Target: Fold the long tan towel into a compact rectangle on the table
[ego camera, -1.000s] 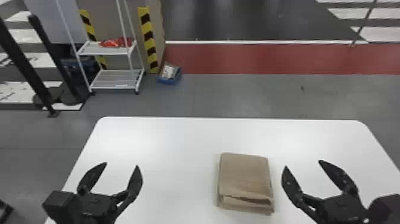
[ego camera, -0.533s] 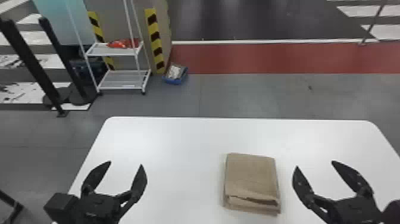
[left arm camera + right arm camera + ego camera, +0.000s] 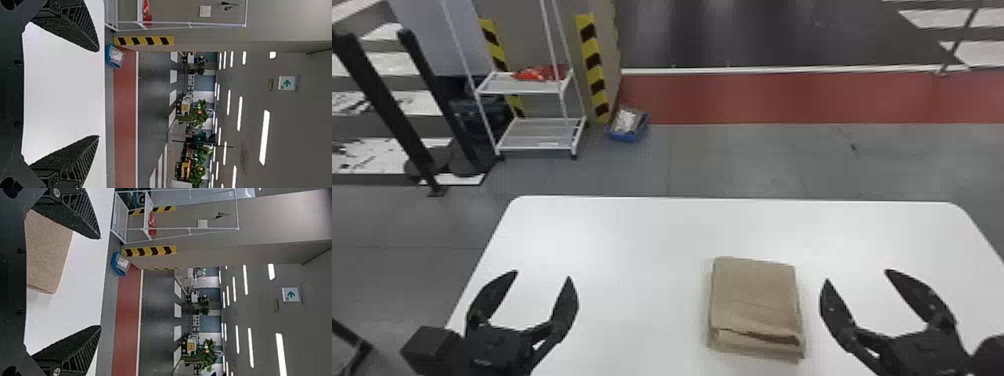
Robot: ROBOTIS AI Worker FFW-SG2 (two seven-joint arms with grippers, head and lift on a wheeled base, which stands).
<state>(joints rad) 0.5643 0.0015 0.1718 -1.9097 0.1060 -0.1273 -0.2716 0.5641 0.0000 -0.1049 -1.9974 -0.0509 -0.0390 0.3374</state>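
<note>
Head view, clock taken from its centre. White rack (image 3: 537, 147) at 10 o'clock on the floor past the table, red item (image 3: 534, 75) on its upper shelf. Left gripper (image 3: 543, 274) at 8 o'clock, over the white table (image 3: 632, 240), fingers spread wide, nothing between them; left wrist view agrees. Blue bin (image 3: 627, 135) at 11 o'clock, on the floor just beside a yellow-and-black striped strip (image 3: 593, 70). Tan towel (image 3: 754, 295) at 5 o'clock, flat on the table, folded to a compact rectangle; layered edges at its own 6 o'clock, top layer slightly gaping. Right gripper (image 3: 856, 275) at 4 o'clock, near the towel, apart from it, fingers wide and empty; right wrist view shows part of the towel past one finger.
</note>
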